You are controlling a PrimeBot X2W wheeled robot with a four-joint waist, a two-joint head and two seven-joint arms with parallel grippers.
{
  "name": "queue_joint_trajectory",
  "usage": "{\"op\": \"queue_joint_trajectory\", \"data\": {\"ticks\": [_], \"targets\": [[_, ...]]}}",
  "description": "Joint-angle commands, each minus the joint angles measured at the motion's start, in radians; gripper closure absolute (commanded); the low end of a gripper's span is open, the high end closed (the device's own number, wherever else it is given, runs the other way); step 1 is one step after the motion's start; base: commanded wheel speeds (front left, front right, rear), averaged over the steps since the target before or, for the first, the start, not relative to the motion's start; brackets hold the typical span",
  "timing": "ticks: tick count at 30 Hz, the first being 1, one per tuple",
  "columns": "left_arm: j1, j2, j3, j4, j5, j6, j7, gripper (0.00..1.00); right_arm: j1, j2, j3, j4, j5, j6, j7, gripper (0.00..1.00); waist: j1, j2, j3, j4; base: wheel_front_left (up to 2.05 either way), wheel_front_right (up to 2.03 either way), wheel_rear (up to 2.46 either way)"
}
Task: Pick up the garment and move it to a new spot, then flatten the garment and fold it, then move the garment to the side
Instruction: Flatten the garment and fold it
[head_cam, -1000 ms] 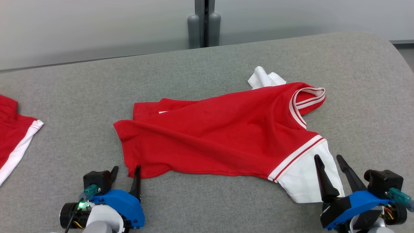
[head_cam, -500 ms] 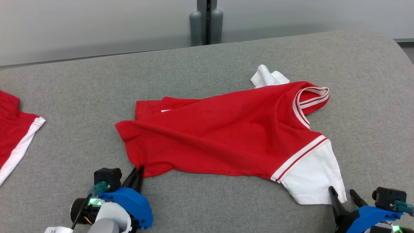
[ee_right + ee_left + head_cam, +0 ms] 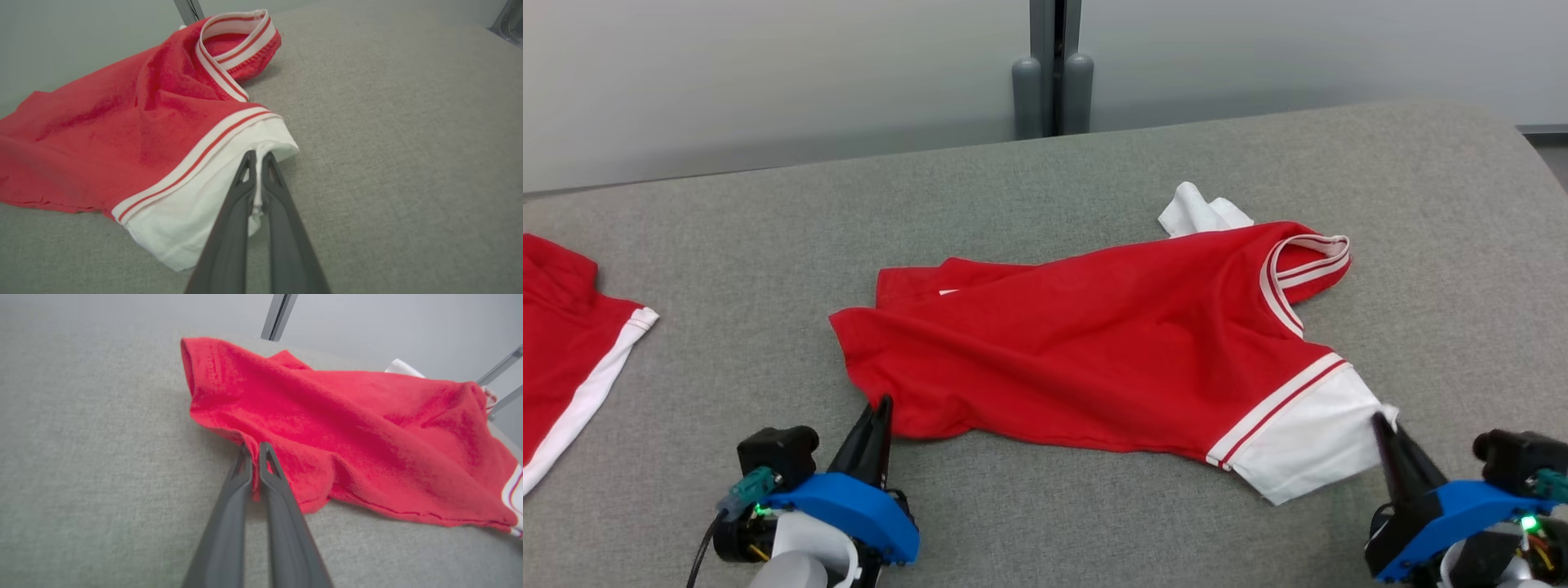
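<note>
Red shirt [image 3: 1094,351] on grey padding [image 3: 768,237]: left gripper [image 3: 880,406] clamps its hem [image 3: 915,426] at seven o'clock, right gripper [image 3: 1380,422] its white sleeve [image 3: 1307,449] (four o'clock).

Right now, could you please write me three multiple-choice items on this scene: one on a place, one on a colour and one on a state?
1. Where does the right gripper hold the red knit shirt with white sleeves?
A) striped neckline
B) near white sleeve
C) far white sleeve

2. What colour is the padded fabric surface under the shirt?
A) blue
B) grey
C) brown

3. How does the left gripper stand?
A) wide open
B) shut on nothing
C) shut on the shirt's red hem

Answers:
1 B: its fingers pinch the edge of the near white sleeve.
2 B: grey weave shows all round the shirt.
3 C: red cloth sits between its closed fingers.
</note>
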Motion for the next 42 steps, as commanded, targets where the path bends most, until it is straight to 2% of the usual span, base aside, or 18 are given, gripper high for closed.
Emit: {"op": "queue_joint_trajectory", "data": {"ticks": [1, 2, 7, 11, 16, 17, 22, 26, 32, 36, 40, 42], "targets": [[-0.002, -0.001, 0.003, -0.007, -0.002, -0.002, -0.004, 1.00, -0.004, -0.005, -0.001, -0.004, 0.007, 0.000, -0.005, 1.00, -0.0001, 0.0000, -0.005, -0.004, 0.00, 0.00, 0.00], [0.004, -0.003, 0.024, -0.068, -0.035, -0.010, -0.009, 1.00, -0.003, -0.004, -0.023, -0.081, 0.018, 0.000, 0.007, 1.00, -0.0001, 0.0000, -0.022, -0.003, 0.00, 0.00, 0.00], [-0.022, 0.027, 0.063, -0.270, -0.090, -0.020, 0.023, 1.00, -0.018, -0.004, -0.077, -0.293, 0.018, 0.000, 0.064, 1.00, -0.0001, 0.0000, -0.052, 0.010, 0.00, 0.00, 0.00], [-0.046, 0.072, 0.086, -0.437, -0.144, -0.027, 0.114, 1.00, -0.058, -0.004, -0.093, -0.450, -0.005, 0.000, 0.139, 1.00, -0.0001, 0.0000, -0.065, 0.021, 0.00, 0.00, 0.00], [-0.090, 0.134, 0.129, -0.614, -0.217, -0.001, 0.259, 1.00, -0.163, -0.054, -0.107, -0.571, -0.002, 0.000, 0.212, 1.00, -0.0001, 0.0000, -0.060, 0.029, 0.00, 0.00, 0.00], [-0.090, 0.134, 0.129, -0.614, -0.217, -0.001, 0.259, 1.00, -0.163, -0.054, -0.107, -0.571, -0.002, 0.000, 0.212, 1.00, -0.0001, 0.0000, -0.060, 0.029, 0.00, 0.00, 0.00], [-0.143, 0.174, 0.174, -0.760, -0.307, 0.041, 0.388, 1.00, -0.307, -0.140, -0.102, -0.637, 0.053, 0.000, 0.264, 1.00, -0.0001, 0.0000, -0.012, 0.041, 0.00, 0.00, 0.00], [-0.205, 0.199, 0.196, -0.793, -0.323, 0.076, 0.453, 1.00, -0.430, -0.191, -0.103, -0.565, 0.112, 0.000, 0.285, 1.00, -0.0001, 0.0000, 0.084, 0.048, 0.00, 0.00, 0.00], [-0.399, 0.237, 0.223, -0.688, -0.284, 0.100, 0.478, 1.00, -0.709, -0.229, -0.010, -0.309, 0.181, 0.000, 0.216, 1.00, -0.0001, 0.0000, 0.299, 0.042, 0.00, 0.00, 0.00], [-0.604, 0.264, 0.245, -0.562, -0.216, 0.097, 0.428, 1.00, -0.954, -0.260, 0.074, -0.114, 0.159, 0.000, 0.096, 1.00, -0.0001, 0.0000, 0.403, 0.033, 0.00, 0.00, 0.00], [-0.816, 0.233, 0.261, -0.435, -0.171, 0.083, 0.305, 1.00, -1.186, -0.321, 0.119, 0.021, 0.115, 0.000, -0.079, 1.00, -0.0001, 0.0000, 0.433, 0.051, 0.00, 0.00, 0.00], [-0.899, 0.217, 0.259, -0.394, -0.157, 0.058, 0.245, 1.00, -1.268, -0.340, 0.119, 0.054, 0.100, 0.000, -0.181, 1.00, -0.0001, 0.0000, 0.426, 0.062, 0.00, 0.00, 0.00]]}}
